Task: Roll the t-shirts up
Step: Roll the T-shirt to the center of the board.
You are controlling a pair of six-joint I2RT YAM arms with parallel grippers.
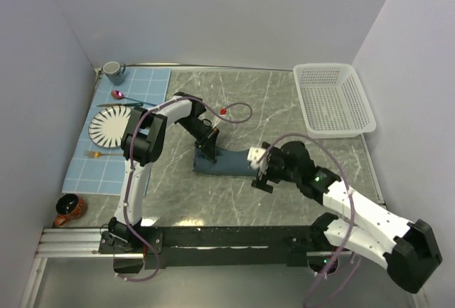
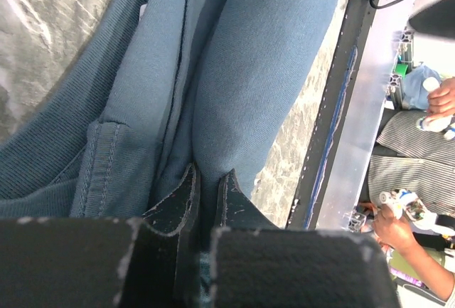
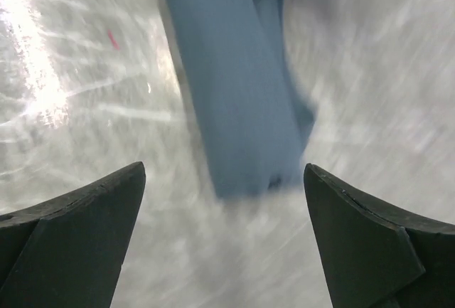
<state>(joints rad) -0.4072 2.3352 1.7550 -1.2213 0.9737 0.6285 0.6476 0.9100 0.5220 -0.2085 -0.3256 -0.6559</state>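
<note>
The slate-blue t-shirt (image 1: 229,162) lies as a narrow rolled bundle across the middle of the marble table. My left gripper (image 1: 208,149) is at the bundle's left end, shut on a fold of the t-shirt (image 2: 234,80); cloth shows between its fingertips (image 2: 186,194). My right gripper (image 1: 264,174) is open and empty just off the bundle's right end. In the right wrist view the end of the t-shirt (image 3: 238,102) lies ahead of and between the spread fingers (image 3: 106,215), not touched. That view is blurred.
A white basket (image 1: 334,99) stands at the back right. At the left lie a light blue checked placemat (image 1: 149,84) with a striped plate (image 1: 110,124), a spoon (image 1: 122,96) and a grey mug (image 1: 112,72). A brown cup (image 1: 69,208) sits at the front left.
</note>
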